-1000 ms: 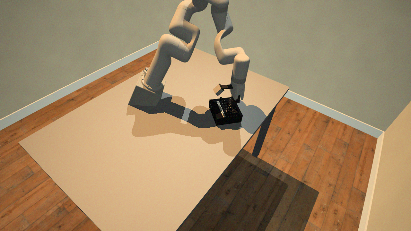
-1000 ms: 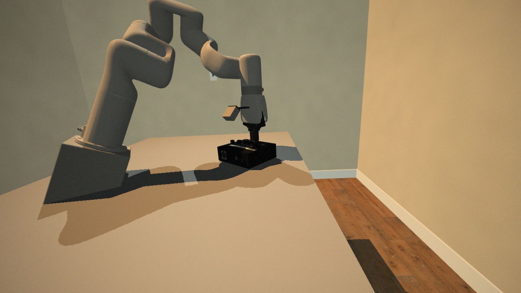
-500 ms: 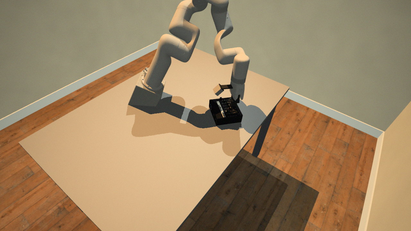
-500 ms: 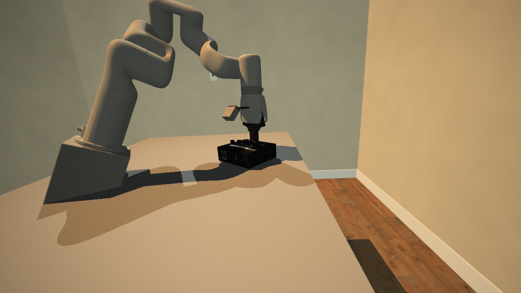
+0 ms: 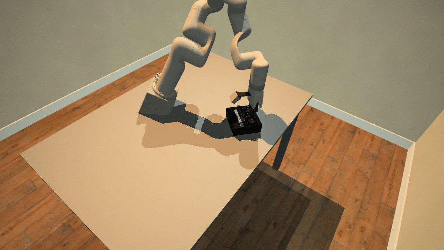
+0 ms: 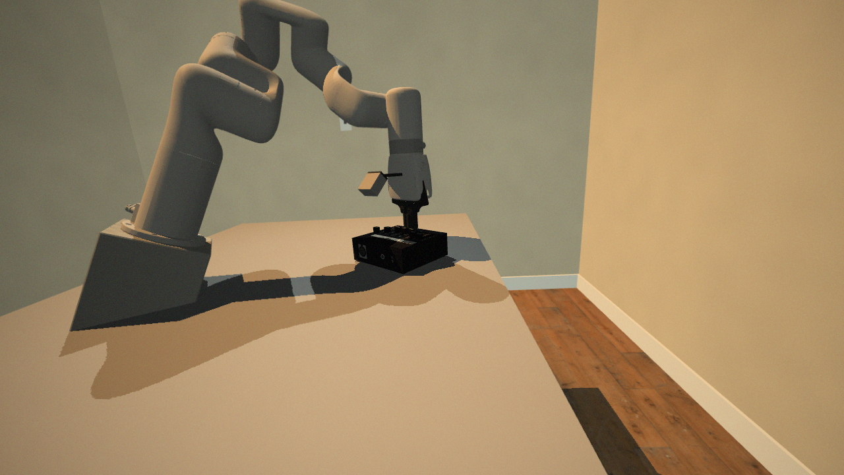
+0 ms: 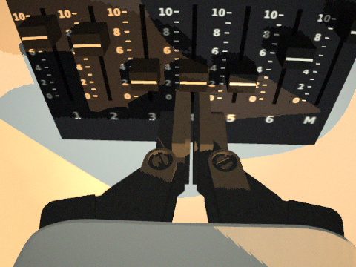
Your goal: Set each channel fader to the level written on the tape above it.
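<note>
The table (image 5: 124,174) (image 6: 330,378) bears the arm (image 5: 178,59) (image 6: 194,147) and, well apart from the arm's base, the lighting desk (image 5: 245,128) (image 6: 424,251) (image 7: 111,131). At the desk's numbered edge, the gripper (image 7: 191,108) is closed, holding nothing, its tips beside the channel 4 fader (image 7: 193,76).
</note>
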You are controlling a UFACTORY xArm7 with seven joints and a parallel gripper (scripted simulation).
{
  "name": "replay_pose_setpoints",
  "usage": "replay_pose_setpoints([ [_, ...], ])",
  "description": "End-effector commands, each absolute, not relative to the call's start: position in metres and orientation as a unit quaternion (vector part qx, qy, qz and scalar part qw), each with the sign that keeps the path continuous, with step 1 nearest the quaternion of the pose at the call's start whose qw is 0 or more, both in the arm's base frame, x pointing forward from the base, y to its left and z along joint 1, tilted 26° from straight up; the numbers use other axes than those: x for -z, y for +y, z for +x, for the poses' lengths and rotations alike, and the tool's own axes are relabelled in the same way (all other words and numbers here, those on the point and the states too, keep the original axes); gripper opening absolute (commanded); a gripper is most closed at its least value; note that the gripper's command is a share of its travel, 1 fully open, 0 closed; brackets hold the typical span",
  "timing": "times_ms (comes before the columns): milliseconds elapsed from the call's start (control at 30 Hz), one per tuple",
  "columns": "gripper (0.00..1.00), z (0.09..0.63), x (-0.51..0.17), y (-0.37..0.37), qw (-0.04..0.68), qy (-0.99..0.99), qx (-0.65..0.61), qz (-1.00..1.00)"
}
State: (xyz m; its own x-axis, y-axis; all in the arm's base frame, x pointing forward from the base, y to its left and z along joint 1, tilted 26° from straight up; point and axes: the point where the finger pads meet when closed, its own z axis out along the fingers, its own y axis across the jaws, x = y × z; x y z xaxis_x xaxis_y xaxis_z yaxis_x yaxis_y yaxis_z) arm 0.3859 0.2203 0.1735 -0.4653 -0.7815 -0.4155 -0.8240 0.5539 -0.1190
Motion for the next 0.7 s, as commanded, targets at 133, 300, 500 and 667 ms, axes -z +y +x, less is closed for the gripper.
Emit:
replay_pose_setpoints([
  [133,0.00,0.3850,-0.1733,0.2174,0.217,0.854,-0.049,-0.469],
  [300,0.00,0.3837,-0.1721,0.2153,0.217,0.854,-0.049,-0.469],
  [500,0.00,0.3826,-0.1711,0.2134,0.217,0.854,-0.049,-0.469],
  [667,0.00,0.3811,-0.1698,0.2110,0.217,0.854,-0.049,-0.469],
])
